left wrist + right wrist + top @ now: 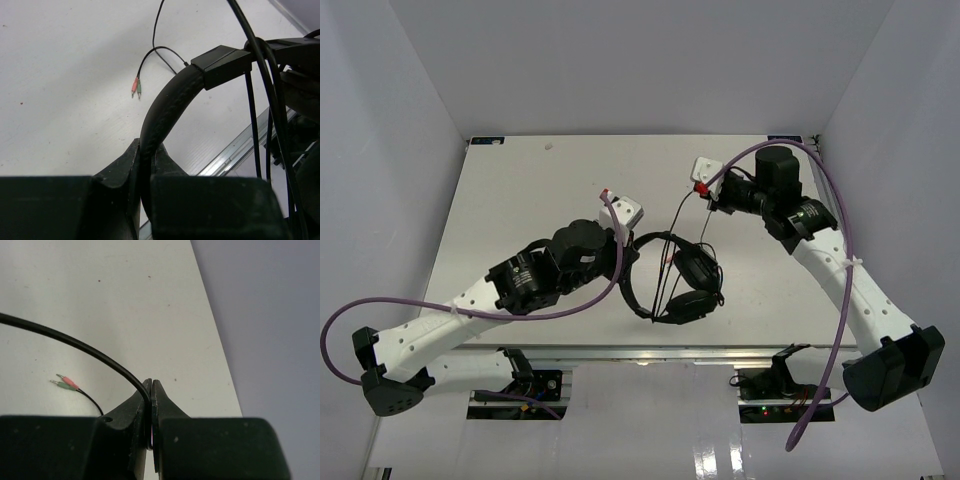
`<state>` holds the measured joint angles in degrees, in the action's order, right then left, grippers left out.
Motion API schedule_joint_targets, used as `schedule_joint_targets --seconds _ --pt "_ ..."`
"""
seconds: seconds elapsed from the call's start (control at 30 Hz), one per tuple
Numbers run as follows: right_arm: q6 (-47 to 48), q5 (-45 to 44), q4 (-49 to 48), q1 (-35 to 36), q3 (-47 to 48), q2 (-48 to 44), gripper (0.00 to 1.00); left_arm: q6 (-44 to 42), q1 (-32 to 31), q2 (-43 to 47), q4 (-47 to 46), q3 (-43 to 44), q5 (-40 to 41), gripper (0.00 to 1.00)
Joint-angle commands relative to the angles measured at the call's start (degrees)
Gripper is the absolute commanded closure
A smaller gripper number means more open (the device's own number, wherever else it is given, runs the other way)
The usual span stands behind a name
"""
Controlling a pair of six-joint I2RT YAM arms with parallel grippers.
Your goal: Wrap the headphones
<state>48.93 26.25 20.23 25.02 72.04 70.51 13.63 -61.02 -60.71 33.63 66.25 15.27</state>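
The black headphones (686, 282) hang tilted in the air over the table's middle, with both ear cups to the right. My left gripper (628, 252) is shut on the padded headband (167, 102), which rises between its jaws (148, 155). Several strands of the thin black cable (254, 105) run across the headband's slider. My right gripper (711, 199) is behind the headphones, raised over the table. It is shut on the cable (75, 341), pinched at its fingertips (151, 389). The cable's free end with its pink and green plugs (65, 384) lies on the table; it also shows in the left wrist view (136, 88).
The white table (520, 200) has a metal rail along its front edge (720, 351). White enclosure walls stand left, right and behind. Thick purple robot cables (835, 200) loop along both arms.
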Motion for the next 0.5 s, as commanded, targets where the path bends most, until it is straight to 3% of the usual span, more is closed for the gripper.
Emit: schedule_joint_targets --seconds 0.0,0.3,0.47 --pt "-4.3 6.8 -3.5 -1.0 -3.0 -1.5 0.92 2.7 -0.6 0.9 -1.2 7.4 -2.1 1.00" --pt "-20.4 22.1 -11.1 -2.5 -9.0 -1.5 0.92 4.7 -0.5 -3.3 4.5 22.1 -2.8 1.00" --pt "-30.1 27.5 -23.0 -2.6 -12.8 0.9 0.92 5.5 -0.6 -7.6 9.3 32.1 -2.5 1.00"
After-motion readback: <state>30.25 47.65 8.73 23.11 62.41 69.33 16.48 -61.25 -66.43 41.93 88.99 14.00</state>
